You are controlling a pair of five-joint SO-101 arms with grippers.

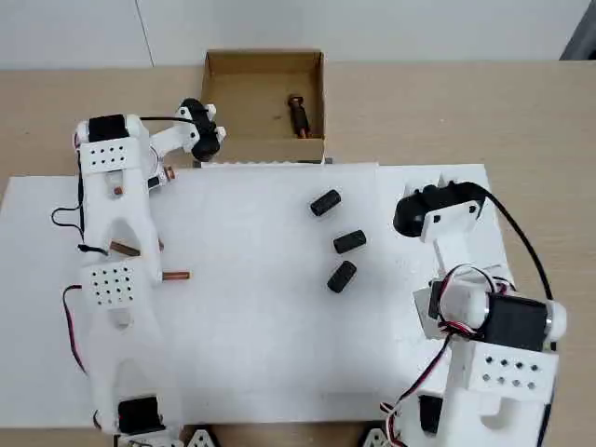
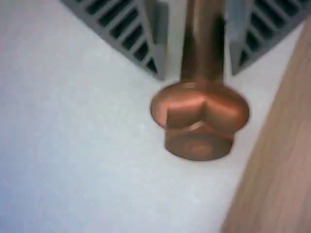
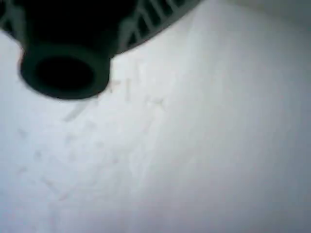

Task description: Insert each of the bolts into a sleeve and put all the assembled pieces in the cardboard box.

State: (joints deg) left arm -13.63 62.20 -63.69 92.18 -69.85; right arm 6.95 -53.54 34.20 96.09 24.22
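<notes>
The copper bolt (image 2: 199, 116) is clamped in the left hand (image 2: 201, 48). Its shank runs btwn the two grey fingers (image 2: 138, 34), which are closed narrow onto it, and the hex head sticks out past the tips. The bolt hangs over the white sheet (image 2: 73, 145) right at the sheet's edge, w/ the wood desk (image 2: 277, 184) alongside. In the high view this hand is at the sheet's far edge on the left arm's side, near the cardboard box (image 1: 217, 102).

The black sleeve (image 3: 65, 73) is held by the right hand (image 1: 416, 212), open end facing the wrist camera, a ribbed finger (image 3: 150, 17) just behind it. It's over the sheet; can't tell if it touches.

Three loose sleeves lie mid-sheet btwn the arms, near each other but apart: first sleeve (image 1: 325, 202), second sleeve (image 1: 349, 242), third sleeve (image 1: 342, 276).

The box stands on the desk against the sheet's far edge. One assembled piece (image 1: 298, 116) lies inside, toward the wall on the right arm's side.

By the left arm, two loose bolts lie on the sheet, both partly under the arm.
</notes>
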